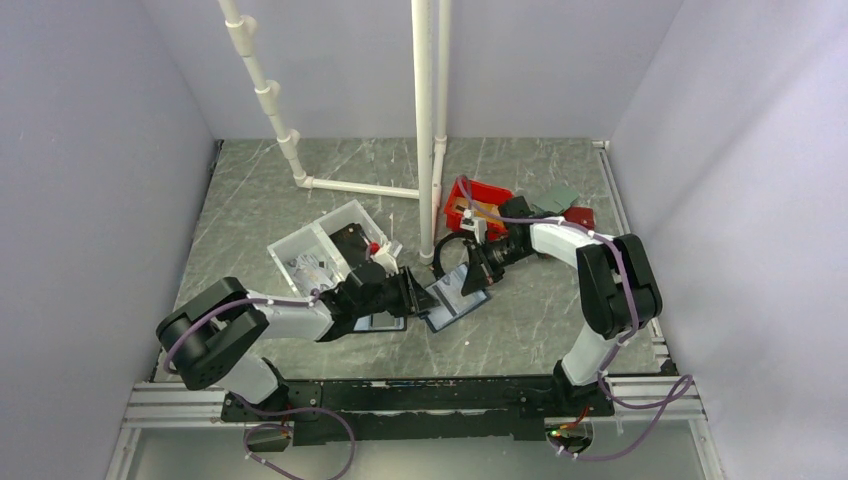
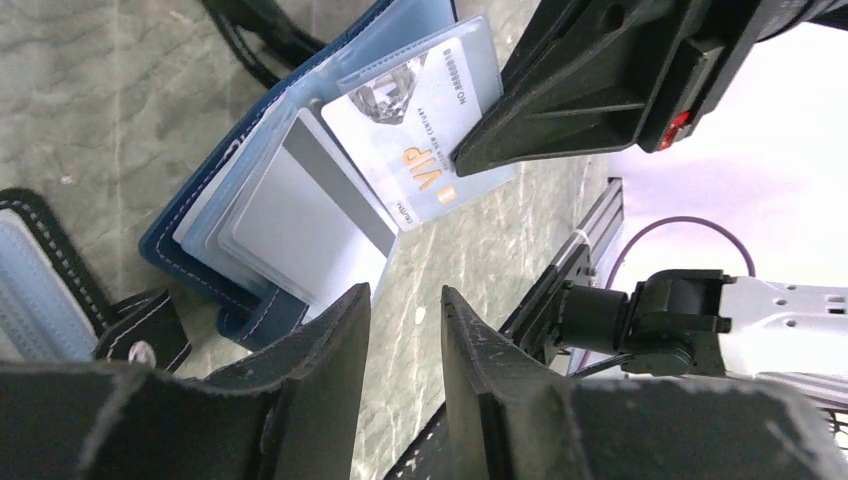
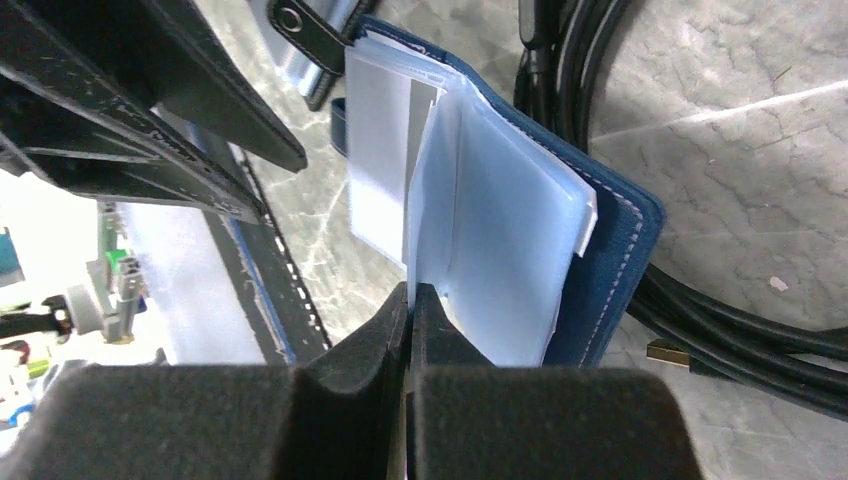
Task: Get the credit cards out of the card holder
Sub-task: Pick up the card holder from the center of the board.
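The card holder (image 1: 452, 297) lies open on the bench (image 1: 270, 190) in the middle of the work area, between the two claws. Its navy cover is underneath and its clear, pale-blue sleeves are fanned upward. A credit card (image 2: 410, 130), pale blue-white with "VIP" in gold letters, lies at a slant on the top sleeve. A second card (image 2: 305, 215), pale grey with a darker stripe along one edge, sits in the sleeve below it. The right claw (image 3: 410, 295) has its two fingers pressed together with no gap. The left wrist view shows its tip on the outer edge of the VIP card. The right wrist view shows a thin pale sheet pinched between the fingers, with the sleeves bulging out just beside them. The left claw (image 2: 405, 300) is at the opposite side of the holder, close to its lower corner. Its fingers are apart, and only bare bench and its black edge show in the gap between them. A small strap tab (image 3: 310, 30) sticks out at the holder's left edge. A black-edged folio (image 2: 45, 270) with pale panels lies just beside the holder, partly under the left arm. A coil of black cable (image 3: 720, 320) runs under and behind the holder on the right arm's side. Farther back on the bench are a clear plastic bin (image 1: 300, 245), a red basket (image 1: 488, 192) and a frame of white pipes (image 1: 425, 120), all well apart from the holder.
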{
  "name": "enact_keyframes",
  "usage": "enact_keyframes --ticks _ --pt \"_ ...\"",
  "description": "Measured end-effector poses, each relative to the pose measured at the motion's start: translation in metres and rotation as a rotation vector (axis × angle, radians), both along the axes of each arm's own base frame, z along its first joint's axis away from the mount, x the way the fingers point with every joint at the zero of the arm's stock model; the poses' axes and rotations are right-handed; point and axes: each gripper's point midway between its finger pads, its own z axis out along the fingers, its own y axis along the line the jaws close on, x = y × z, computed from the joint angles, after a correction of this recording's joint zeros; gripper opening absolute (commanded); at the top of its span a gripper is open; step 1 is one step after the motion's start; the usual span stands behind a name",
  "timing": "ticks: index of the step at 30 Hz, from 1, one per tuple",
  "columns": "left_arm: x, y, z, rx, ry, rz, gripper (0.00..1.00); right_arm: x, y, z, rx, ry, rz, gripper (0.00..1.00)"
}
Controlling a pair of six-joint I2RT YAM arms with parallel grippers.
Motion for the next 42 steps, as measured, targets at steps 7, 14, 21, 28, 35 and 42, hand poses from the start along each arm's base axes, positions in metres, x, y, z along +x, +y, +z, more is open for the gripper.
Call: enact_keyframes --ticks 7,14,21,28,35,42 --pt "0.007 -0.01 0.021 -0.095 -0.059 0.003 0.49 -0.008 0.009 0.022 0.157 0.05 0.022 0.0" --pt "0.009 -0.012 0.02 -0.108 -0.061 0.007 0.51 -0.02 0.017 0.039 0.263 0.091 0.06 0.0" --pt "0.012 -0.011 0.019 -0.105 -0.054 0.027 0.52 -0.024 0.019 0.047 0.311 0.101 0.074 0.0" --pt "0.014 -0.013 0.035 -0.157 -0.099 0.029 0.35 -0.029 0.022 0.057 0.37 0.115 0.093 0.0" --pt "0.011 -0.008 0.043 -0.194 -0.131 0.034 0.19 -0.03 0.022 0.062 0.396 0.122 0.093 0.0" --pt "0.009 -0.003 0.059 -0.213 -0.177 0.033 0.03 -0.027 0.023 0.067 0.43 0.147 0.077 0.0"
